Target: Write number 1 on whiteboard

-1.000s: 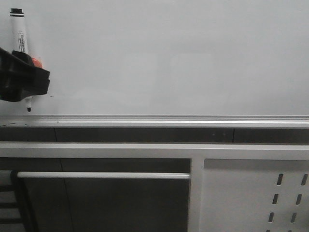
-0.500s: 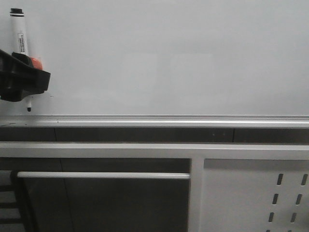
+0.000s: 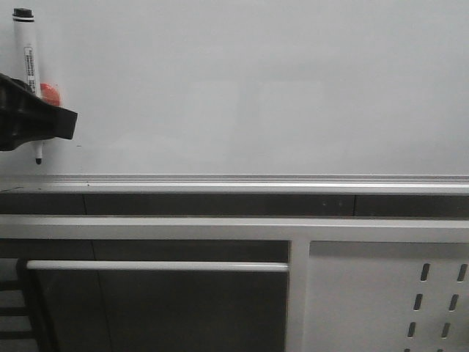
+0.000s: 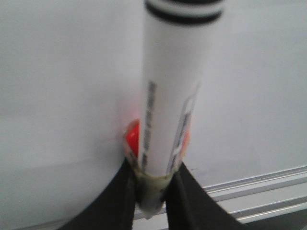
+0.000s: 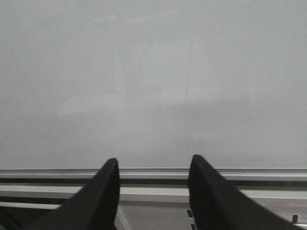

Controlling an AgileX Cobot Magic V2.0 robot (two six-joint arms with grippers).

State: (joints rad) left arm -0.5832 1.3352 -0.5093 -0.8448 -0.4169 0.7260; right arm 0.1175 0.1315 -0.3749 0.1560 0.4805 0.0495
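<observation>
Whiteboard (image 3: 256,88) fills upper front view, frame edge along bottom. Marker (image 3: 28,66) upright at far left, in left gripper (image 3: 33,121), tip just above frame. Perforated panel (image 3: 388,301) below, right.

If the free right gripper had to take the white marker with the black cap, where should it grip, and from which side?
Probably the bare upper barrel of the white black-capped marker, above the left gripper clamping its lower end. It stands near upright by the glossy white whiteboard, so come from the robot's side, jaws level. The right gripper is open.
</observation>
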